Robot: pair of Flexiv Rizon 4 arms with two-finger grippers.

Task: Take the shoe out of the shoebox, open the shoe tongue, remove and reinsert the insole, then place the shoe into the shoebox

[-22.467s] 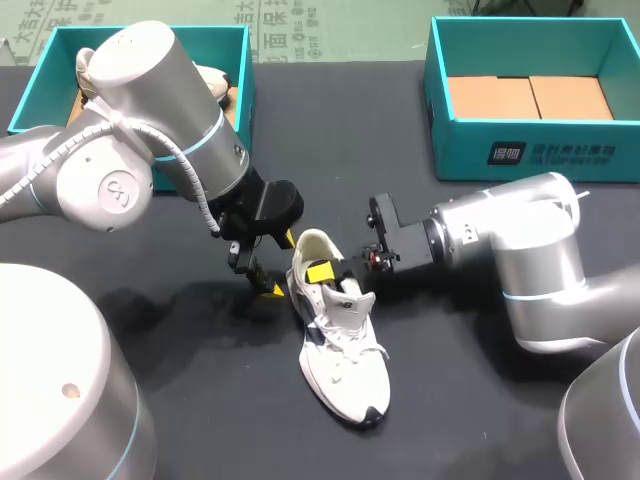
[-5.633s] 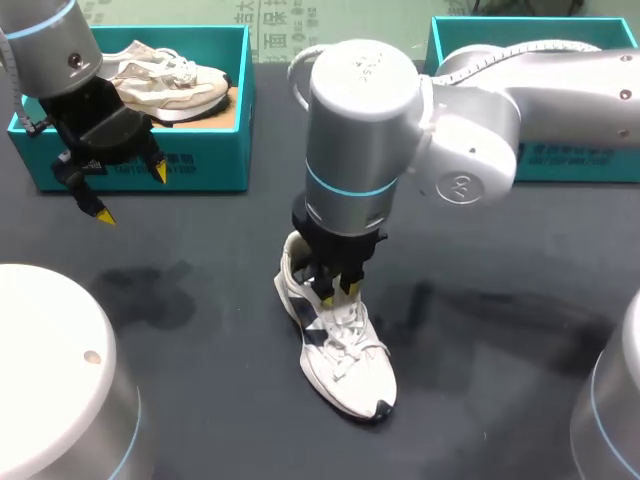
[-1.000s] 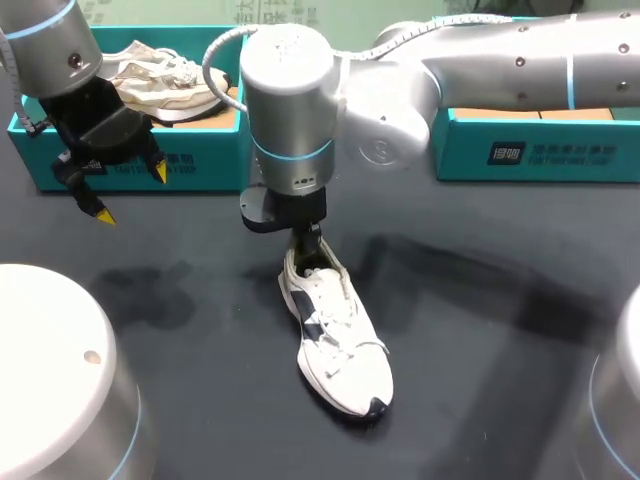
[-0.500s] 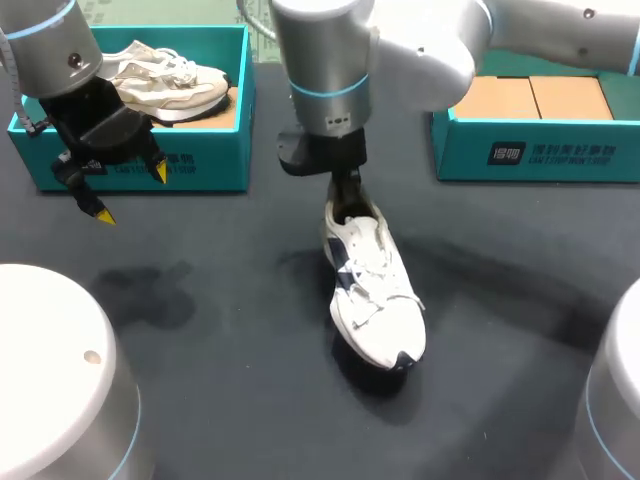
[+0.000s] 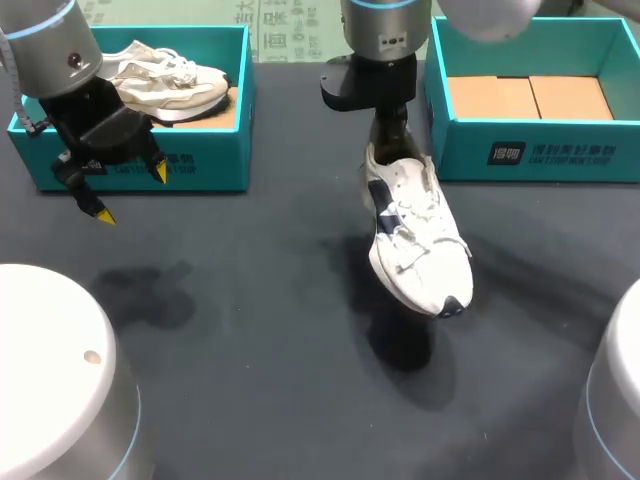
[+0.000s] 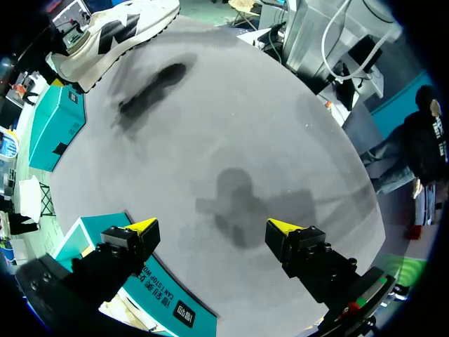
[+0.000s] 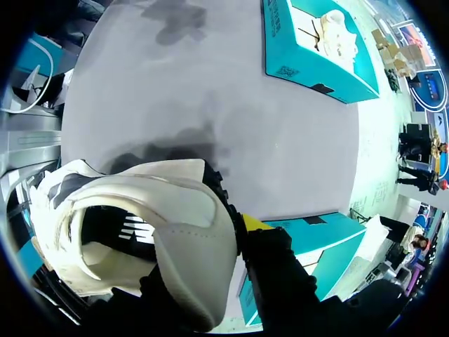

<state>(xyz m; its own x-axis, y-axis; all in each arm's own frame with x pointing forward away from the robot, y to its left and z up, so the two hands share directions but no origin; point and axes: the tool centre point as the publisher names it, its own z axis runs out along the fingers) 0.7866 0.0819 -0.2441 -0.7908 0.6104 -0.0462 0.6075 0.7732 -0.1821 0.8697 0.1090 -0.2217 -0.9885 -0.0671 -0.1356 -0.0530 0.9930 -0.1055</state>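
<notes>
A white sneaker (image 5: pixel 415 235) with dark side marks hangs above the black table, toe pointing down toward me. My right gripper (image 5: pixel 389 138) is shut on its heel collar, just left of the empty teal shoebox (image 5: pixel 530 150). In the right wrist view the heel (image 7: pixel 175 210) sits between the fingers, with one yellow fingertip (image 7: pixel 252 223) showing outside it and the other hidden inside. My left gripper (image 5: pixel 132 195) hangs open and empty in front of the left teal box (image 5: pixel 190 165). The left wrist view has that gripper (image 6: pixel 212 226) over bare table, the sneaker (image 6: pixel 112 31) far ahead.
A second, beige shoe (image 5: pixel 165 72) lies in the left teal box. The right shoebox shows a bare cardboard floor (image 5: pixel 528 97). The sneaker's shadow (image 5: pixel 400 345) falls on the black tabletop (image 5: pixel 250 300). Robot bases fill the near corners.
My right arm has lifted the sneaker off the table and carried it back and to the right, close to the empty box. The left arm has moved up and away to the left.
</notes>
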